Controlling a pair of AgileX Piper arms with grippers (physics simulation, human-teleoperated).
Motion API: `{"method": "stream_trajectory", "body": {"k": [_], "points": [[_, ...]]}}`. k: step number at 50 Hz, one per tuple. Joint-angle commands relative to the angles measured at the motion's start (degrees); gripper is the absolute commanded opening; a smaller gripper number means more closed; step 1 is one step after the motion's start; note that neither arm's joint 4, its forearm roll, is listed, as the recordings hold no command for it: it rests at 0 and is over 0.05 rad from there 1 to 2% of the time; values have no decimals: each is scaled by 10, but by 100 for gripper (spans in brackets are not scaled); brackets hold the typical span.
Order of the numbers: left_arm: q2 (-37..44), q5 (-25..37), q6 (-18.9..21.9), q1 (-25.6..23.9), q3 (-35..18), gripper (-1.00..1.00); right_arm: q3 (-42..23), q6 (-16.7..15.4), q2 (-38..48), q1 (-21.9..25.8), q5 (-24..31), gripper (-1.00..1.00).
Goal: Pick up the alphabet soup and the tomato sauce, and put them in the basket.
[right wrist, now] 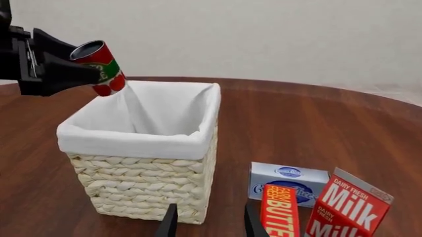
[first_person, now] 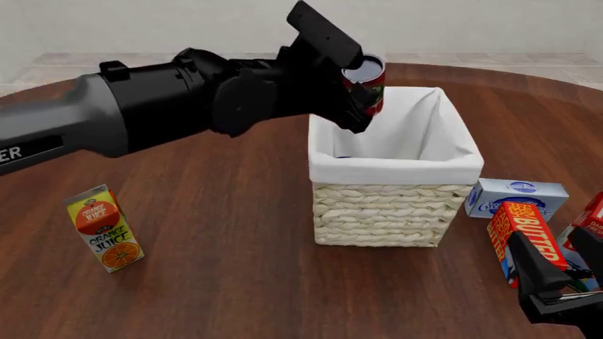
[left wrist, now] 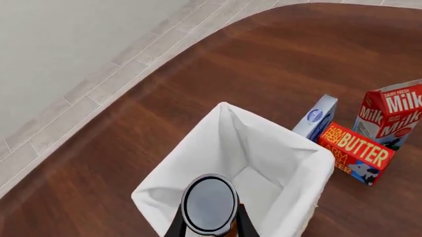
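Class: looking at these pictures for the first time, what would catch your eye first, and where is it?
The left tool holds the red tomato sauce in the air, tilted, over the basket in the middle of the table. To the basket's right stand a butter box and a milk carton; an orange juice carton stands far left.

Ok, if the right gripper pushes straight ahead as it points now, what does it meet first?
Most likely the basket: its woven wall sits directly ahead of the open right gripper, though depth is hard to judge.
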Motion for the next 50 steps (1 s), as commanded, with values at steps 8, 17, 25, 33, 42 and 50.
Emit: {"method": "stream_trajectory", "body": {"k": [8, 17, 25, 33, 42, 50], "points": [[43, 22, 23, -1, -47, -100, 0, 6, 11, 0, -6, 100], [62, 30, 29, -6, -67, -100, 0, 9, 13, -1, -7, 100], [75, 33, 31, -10, -78, -100, 0, 10, 15, -1, -8, 100], [91, 35, 33, -11, -89, -100, 0, 11, 19, -1, -10, 100], [112, 33, 30, -11, -102, -100, 0, 14, 24, 0, -13, 100], [127, 34, 30, -11, -113, -100, 0, 15, 26, 0, -14, 100]]}}
